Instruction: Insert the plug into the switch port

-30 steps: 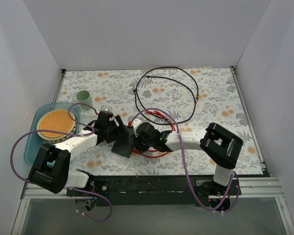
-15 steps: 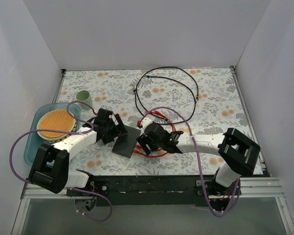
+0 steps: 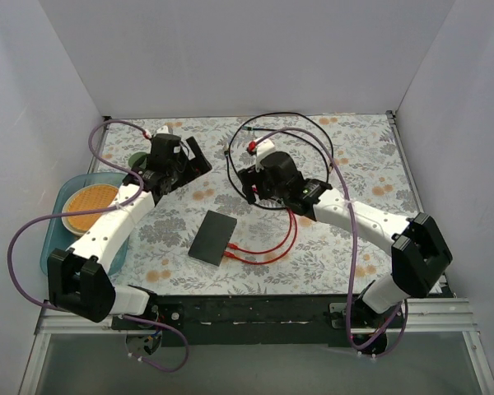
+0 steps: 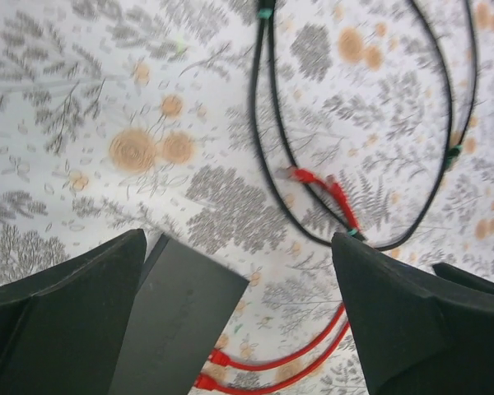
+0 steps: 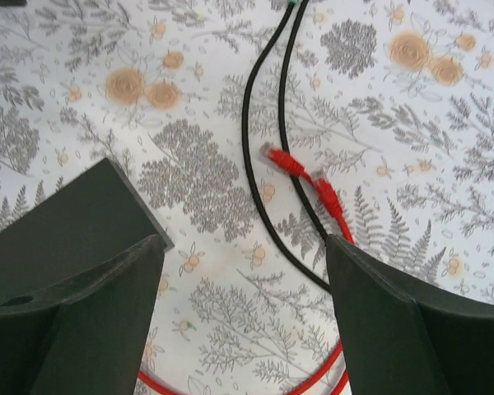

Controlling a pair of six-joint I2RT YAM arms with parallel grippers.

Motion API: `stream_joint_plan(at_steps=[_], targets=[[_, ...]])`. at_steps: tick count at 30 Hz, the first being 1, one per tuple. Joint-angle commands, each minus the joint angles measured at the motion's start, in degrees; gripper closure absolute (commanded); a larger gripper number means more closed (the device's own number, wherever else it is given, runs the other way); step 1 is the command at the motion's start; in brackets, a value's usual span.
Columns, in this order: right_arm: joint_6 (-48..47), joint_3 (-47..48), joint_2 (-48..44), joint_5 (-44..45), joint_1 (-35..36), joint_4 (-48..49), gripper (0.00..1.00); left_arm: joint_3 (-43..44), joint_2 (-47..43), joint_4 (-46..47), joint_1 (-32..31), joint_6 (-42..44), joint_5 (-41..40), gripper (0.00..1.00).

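Observation:
The flat black switch (image 3: 212, 236) lies on the flowered table, and in the left wrist view the switch (image 4: 177, 321) fills the lower left. Two red plugs (image 4: 216, 359) sit against its long edge, and their red cables (image 3: 273, 244) curve off to the right. Two more red plugs (image 5: 286, 162) lie loose beside the black cable. My left gripper (image 3: 193, 164) hangs open above the table behind the switch, and the left gripper (image 4: 239, 243) holds nothing. My right gripper (image 3: 251, 185) is open too. Nothing sits in the right gripper (image 5: 243, 243), high over the loose plugs.
A black cable (image 3: 313, 156) loops over the far middle of the table. At the left stands a blue tray (image 3: 53, 243) with a round tan plate (image 3: 90, 206). A green cup (image 3: 137, 159) peeks out behind the left arm. White walls enclose three sides.
Both grippers have opened and let go of the switch and the plug. Both arms have lifted and drawn back toward the far side. The switch stays put with the red plugs at its edge.

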Motion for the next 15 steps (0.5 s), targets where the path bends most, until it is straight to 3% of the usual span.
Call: stream_joint_plan(at_steps=[1, 6, 15], targets=[[-2.05, 7.49, 4.76, -4.30, -1.90, -0.63, 0.16, 8.02, 1.02, -2.93, 1.07, 1.80, -1.62, 0.03], [-2.76, 18.37, 12.76, -6.51, -2.70, -2.91, 0.18, 8.57, -0.37, -3.55, 1.42, -0.67, -0.13, 0.02], [-3.20, 39.31, 32.45, -7.91, -4.10, -8.80, 0.22, 1.71, -10.39, -7.77, 1.51, 0.82, -10.06, 0.02]])
